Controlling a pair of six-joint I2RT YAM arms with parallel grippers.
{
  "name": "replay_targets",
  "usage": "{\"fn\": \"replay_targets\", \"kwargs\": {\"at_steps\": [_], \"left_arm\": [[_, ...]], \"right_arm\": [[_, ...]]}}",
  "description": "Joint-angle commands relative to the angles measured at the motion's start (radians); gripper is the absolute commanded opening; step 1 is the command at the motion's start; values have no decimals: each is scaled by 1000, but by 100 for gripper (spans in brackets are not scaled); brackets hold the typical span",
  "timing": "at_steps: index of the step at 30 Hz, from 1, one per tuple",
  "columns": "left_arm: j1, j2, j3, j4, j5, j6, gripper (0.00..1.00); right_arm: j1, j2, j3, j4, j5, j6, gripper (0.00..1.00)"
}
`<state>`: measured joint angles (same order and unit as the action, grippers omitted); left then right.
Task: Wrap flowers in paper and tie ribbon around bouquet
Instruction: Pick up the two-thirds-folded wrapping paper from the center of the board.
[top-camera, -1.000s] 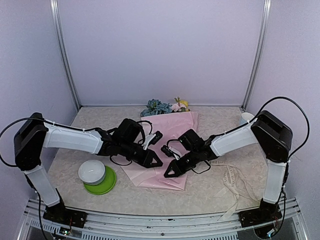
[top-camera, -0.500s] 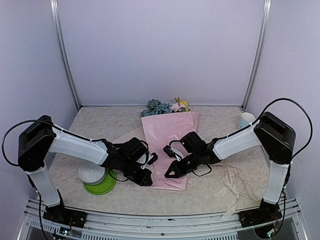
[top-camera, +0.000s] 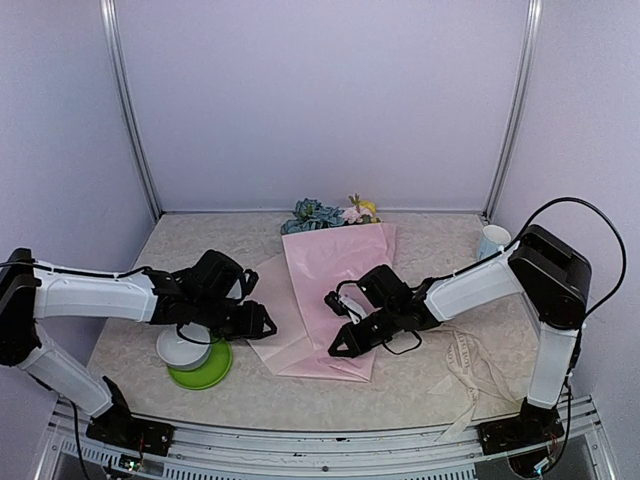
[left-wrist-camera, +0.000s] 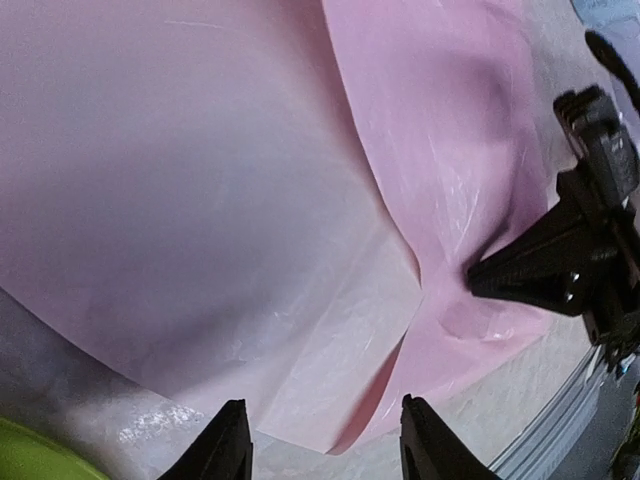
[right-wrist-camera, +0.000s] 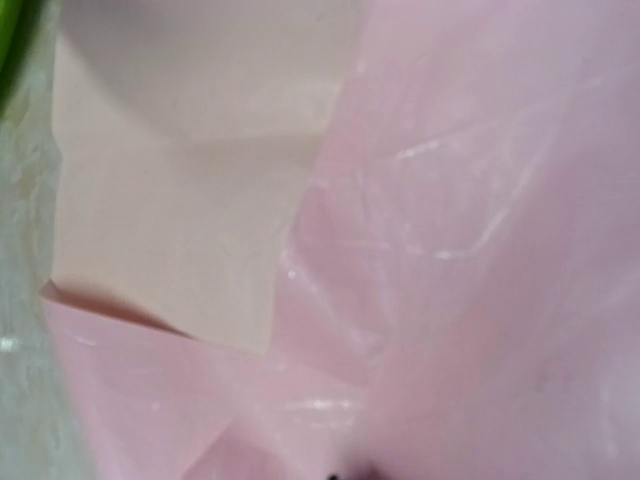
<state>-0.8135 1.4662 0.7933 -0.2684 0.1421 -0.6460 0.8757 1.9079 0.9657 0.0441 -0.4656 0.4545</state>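
**Left jaws open at the paper's edge, right jaws shut on top of it**

The paper (top-camera: 335, 265) lies on the surface (top-camera: 420, 245) between the two arms. A deeper pink fold runs down its middle and a paler flap spreads out to the left. The flowers (top-camera: 320, 213) show as blue, pink and yellow heads just past the paper's far edge; their stalks cannot be seen.

The left jaws stand partly open with nothing between them. They sit low at the left near edge of the paper, just right of the white bowl (top-camera: 183, 343) on its green plate (top-camera: 212, 373). In the left wrist view the pale flap lies ahead of and below the two tips, apart from both.

The right jaws are shut to a point. They rest on the paper near its near edge, right of the fold, and the left wrist view shows their tip touching the sheet. Whether any paper is pinched between them cannot be told. The right wrist view is filled with pink paper at close range.

The ribbon (top-camera: 468, 362) lies loose on the surface to the right of the paper, well apart from both jaws.
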Motion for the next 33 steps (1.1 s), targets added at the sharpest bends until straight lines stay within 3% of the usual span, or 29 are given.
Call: {"fn": "replay_targets", "kwargs": {"at_steps": [1,7,19,23,29,33], "left_arm": [[-4,-83,-111,149,-61,-286,53],[-25,-105,-216,202,-121,-445,63],[0,73,-138,234,-170,-484,74],[7,73,-148,315,-163,-488,68],[10,38,-216,485,-171,-504,46],[0,35,-235,587,-170,-486,45]], "right_arm": [[21,18,-29,-101,37,-15,0],[25,25,-21,-89,21,-19,0],[29,19,-28,-84,25,-22,0],[29,20,-27,-78,21,-20,0],[31,34,-22,-72,8,-20,0],[31,36,-23,-74,9,-23,0]]}}
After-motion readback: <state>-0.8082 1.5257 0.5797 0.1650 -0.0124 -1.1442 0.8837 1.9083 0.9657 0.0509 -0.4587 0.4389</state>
